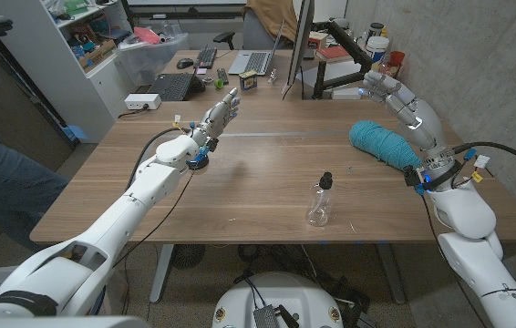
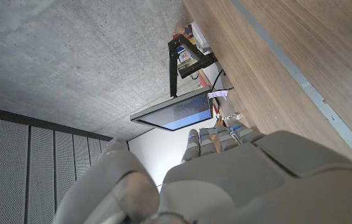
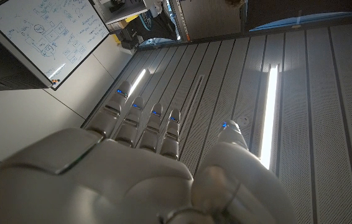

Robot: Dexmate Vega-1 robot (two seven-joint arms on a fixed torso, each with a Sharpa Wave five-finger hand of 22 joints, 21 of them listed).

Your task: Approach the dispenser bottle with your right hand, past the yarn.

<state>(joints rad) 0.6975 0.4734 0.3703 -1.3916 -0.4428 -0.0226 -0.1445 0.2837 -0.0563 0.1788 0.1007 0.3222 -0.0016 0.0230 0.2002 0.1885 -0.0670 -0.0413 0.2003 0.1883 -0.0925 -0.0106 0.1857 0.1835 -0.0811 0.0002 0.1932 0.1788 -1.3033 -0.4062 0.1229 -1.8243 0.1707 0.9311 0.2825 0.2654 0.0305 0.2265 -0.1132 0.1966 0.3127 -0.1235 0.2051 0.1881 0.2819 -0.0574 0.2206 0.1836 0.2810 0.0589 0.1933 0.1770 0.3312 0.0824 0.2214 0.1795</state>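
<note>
Dispenser bottle [image 1: 320, 201] stands apart; right hand [image 1: 387, 90] open, empty.

I see teal yarn [image 1: 383, 143] on the brown wood-grain table [image 1: 267, 173]. Dispenser bottle [image 1: 320, 202] is clear with a black pump top. Both hands are pale grey-white: left hand [image 1: 220, 114], right hand [image 1: 387, 89] (small blue lights on the fingers in the right wrist view). Black cables run along both arms.
</note>
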